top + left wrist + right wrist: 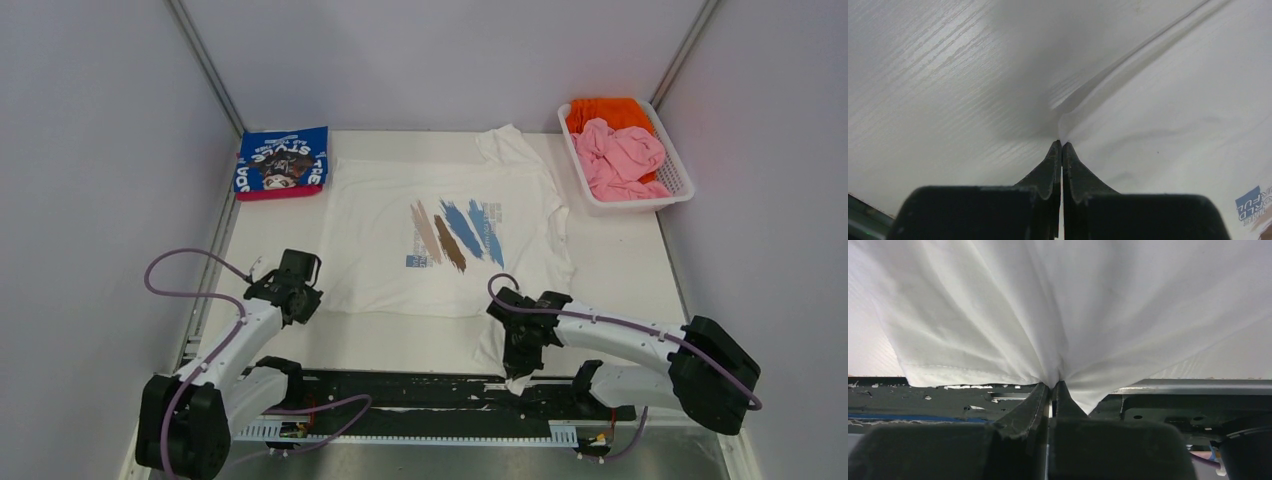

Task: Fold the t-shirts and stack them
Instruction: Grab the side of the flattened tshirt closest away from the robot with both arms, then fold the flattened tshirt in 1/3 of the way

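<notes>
The white t-shirt (450, 235) with tan, brown and blue brush strokes lies spread flat, print up, mid-table. My left gripper (303, 306) sits at its near-left corner; in the left wrist view the jaws (1062, 143) are closed with the shirt's edge (1173, 100) pinched at their tips. My right gripper (519, 372) is shut on the near-right part of the shirt, pulled toward the table's near edge; the fabric (1048, 305) gathers into the tips (1054, 385). A folded blue t-shirt (283, 160) with white lettering lies at the back left on a pink one (280, 193).
A white basket (683, 186) at the back right holds an orange t-shirt (605, 112) and a crumpled pink t-shirt (622, 155). A black rail (400, 392) runs along the near edge between the arm bases. Grey walls close in both sides and the back.
</notes>
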Controlling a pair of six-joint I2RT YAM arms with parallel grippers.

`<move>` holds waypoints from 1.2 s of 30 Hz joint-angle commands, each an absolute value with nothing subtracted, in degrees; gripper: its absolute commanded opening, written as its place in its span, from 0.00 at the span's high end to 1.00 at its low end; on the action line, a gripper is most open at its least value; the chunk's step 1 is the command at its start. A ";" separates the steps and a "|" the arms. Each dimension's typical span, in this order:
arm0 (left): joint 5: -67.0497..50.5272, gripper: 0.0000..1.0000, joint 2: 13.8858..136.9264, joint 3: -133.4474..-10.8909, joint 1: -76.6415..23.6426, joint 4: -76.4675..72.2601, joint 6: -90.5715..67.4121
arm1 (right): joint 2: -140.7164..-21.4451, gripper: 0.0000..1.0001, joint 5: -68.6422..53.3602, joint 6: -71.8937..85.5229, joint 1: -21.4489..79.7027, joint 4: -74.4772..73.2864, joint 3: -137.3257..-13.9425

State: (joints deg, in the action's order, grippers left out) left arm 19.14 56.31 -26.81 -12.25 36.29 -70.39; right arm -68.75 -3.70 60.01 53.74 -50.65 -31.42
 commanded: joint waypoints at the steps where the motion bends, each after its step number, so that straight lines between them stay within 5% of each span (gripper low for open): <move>1: 21.77 1.00 53.13 -27.82 -11.95 40.14 -70.86 | -65.04 1.00 -0.39 62.59 54.49 -54.92 -29.77; 10: 21.47 1.00 46.33 -27.86 -11.96 49.84 -70.43 | -53.94 1.00 -7.94 63.29 55.81 -61.51 -28.58; 14: 19.77 1.00 44.13 -28.22 -11.98 46.95 -67.25 | -53.36 1.00 -1.57 60.46 54.85 -61.79 -32.19; 36: 20.60 1.00 67.36 -46.22 -10.42 29.75 -63.98 | -64.95 1.00 2.74 30.11 20.70 -41.76 -53.32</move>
